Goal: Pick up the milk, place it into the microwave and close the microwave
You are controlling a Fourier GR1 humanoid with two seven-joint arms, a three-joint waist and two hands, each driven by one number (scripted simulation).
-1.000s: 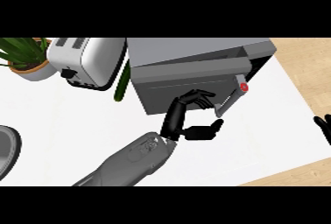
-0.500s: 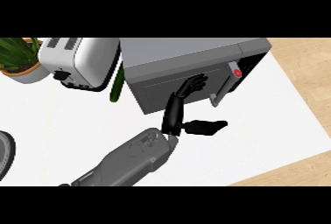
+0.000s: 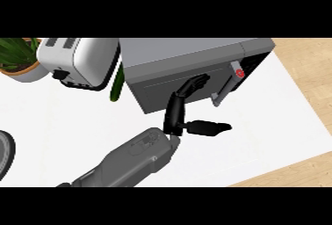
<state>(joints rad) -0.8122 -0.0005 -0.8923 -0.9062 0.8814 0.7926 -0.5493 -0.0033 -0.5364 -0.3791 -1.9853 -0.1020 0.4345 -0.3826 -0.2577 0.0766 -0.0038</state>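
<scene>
Grey microwave (image 3: 188,55) door (image 3: 152,94): I am pressing the left robot hand (image 3: 176,110) against it, fingers (image 3: 194,83) straight, clamped on nothing. The milk is showing nowhere, presumably behind the door. I am advising a square push towards the handle (image 3: 224,88), right of the fingers.

One microwave (image 3: 188,55), one toaster (image 3: 77,61), one potted plant (image 3: 19,59), one long green item (image 3: 117,85), one hand (image 3: 175,116), one worktop (image 3: 65,123).

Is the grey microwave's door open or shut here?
Shut or very nearly: the grey microwave's door lies flush across its front, no interior shows, and the black left hand presses straight fingers against it.
</scene>
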